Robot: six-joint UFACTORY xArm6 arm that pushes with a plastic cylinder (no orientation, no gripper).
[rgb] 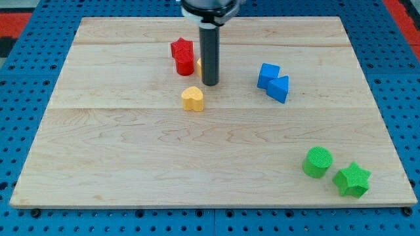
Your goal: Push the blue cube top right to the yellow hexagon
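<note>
- Standing upright over the wooden board (131, 157), the dark rod sets my tip (210, 83) down in the upper middle, with no jaws to release or clench, since the arm ends in the bare rod.
- A yellow block (199, 65), whose shape cannot be made out, peeks from behind the rod at about 11 o'clock from my tip, just right of the red blocks.
- Two red blocks sit at 10 o'clock from my tip: a red star (182, 48) behind and a red cylinder (184, 65) in front, pressed together.
- A yellow heart (192, 98) lies near my tip at 7 o'clock, apart from it.
- The blue cube (267, 75) lies at 3 o'clock from my tip, well apart, touching a blue triangular block (278, 88) at its 5 o'clock.
- A green cylinder (317, 161) and a green star (352, 179) sit near the board's corner at 4 o'clock, just beside each other.
</note>
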